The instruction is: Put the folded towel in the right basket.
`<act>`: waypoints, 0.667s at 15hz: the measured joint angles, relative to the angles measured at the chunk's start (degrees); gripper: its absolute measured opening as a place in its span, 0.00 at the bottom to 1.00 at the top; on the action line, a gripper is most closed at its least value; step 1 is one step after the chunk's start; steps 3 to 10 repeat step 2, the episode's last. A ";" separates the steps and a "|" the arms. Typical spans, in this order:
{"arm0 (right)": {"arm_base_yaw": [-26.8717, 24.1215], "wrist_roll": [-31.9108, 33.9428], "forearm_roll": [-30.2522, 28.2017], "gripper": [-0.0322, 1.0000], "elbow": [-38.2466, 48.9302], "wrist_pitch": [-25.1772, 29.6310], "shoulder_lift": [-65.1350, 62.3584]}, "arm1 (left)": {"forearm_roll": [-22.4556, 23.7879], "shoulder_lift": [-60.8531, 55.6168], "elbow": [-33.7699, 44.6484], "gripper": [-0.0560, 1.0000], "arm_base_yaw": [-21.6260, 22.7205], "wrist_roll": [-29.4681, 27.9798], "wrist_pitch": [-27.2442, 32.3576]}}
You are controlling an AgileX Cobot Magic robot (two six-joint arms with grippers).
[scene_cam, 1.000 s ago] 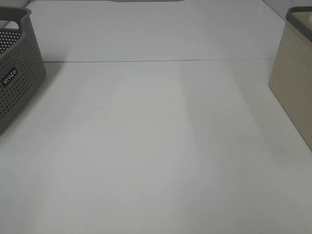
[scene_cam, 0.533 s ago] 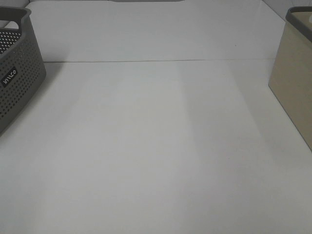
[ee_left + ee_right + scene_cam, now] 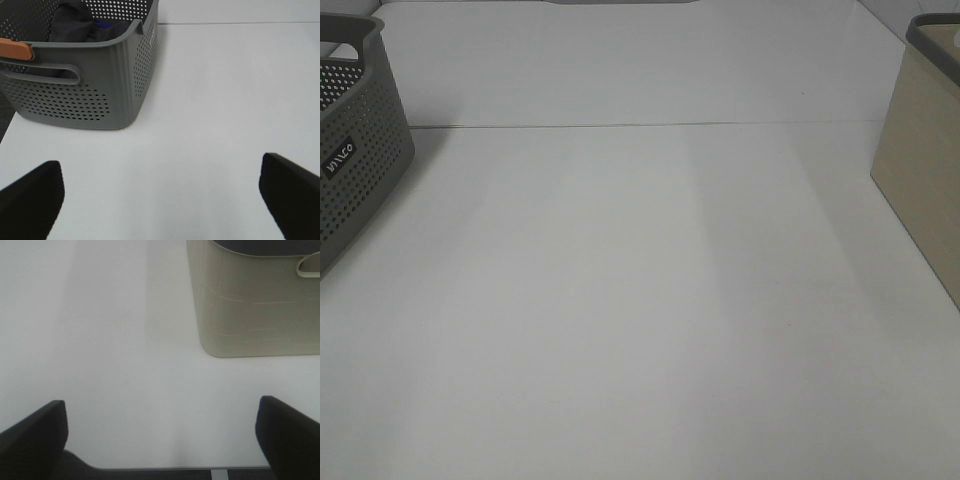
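table (image 3: 640,300): white, thin seam line across its far part | grey perforated basket (image 3: 355,150): on the table's left edge, small black label on its side | dark cloth (image 3: 70,20): inside grey perforated basket | orange handle piece (image 3: 15,49): on its rim

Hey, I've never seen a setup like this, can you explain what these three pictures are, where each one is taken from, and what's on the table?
This is a robot with two arms working over a white table. One picture comes from a camera mounted high above, off the arms; neither arm shows in it. It shows a gray perforated basket at the left edge and a beige basket at the right edge.

The other two come from cameras on each arm's wrist. The dark shapes in their corners are the fingers. The left claw is open and holds nothing; it faces the gray basket, which has dark cloth inside. The right claw is also open and holds nothing, facing the beige basket. I cannot pick out a folded towel for certain.
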 joint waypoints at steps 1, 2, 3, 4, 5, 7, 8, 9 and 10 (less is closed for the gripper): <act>0.00 0.00 0.00 0.98 0.00 0.00 0.00 | 0.00 0.00 0.00 0.99 0.00 0.00 0.00; 0.00 0.00 0.00 0.98 0.00 0.00 0.00 | 0.00 0.00 0.00 0.99 0.00 0.00 0.00; 0.00 0.00 0.00 0.98 0.00 0.00 0.00 | 0.00 0.00 0.00 0.99 0.00 0.00 0.00; 0.00 0.00 0.00 0.98 0.00 0.00 0.00 | 0.00 0.00 0.00 0.99 0.00 0.00 0.00; 0.00 0.00 0.00 0.98 0.00 0.00 0.00 | 0.00 0.00 0.00 0.99 0.00 0.00 0.00; 0.00 0.00 0.00 0.98 0.00 0.00 0.00 | 0.00 0.00 0.00 0.99 0.00 0.00 0.00; 0.00 0.00 0.00 0.98 0.00 0.00 0.00 | 0.00 0.00 0.00 0.99 0.00 0.00 0.00; 0.00 0.00 0.00 0.98 0.00 0.00 0.00 | 0.00 0.00 0.00 0.99 0.00 0.00 0.00; 0.00 0.00 0.00 0.98 0.00 0.00 0.00 | 0.00 0.00 0.00 0.99 0.00 0.00 0.00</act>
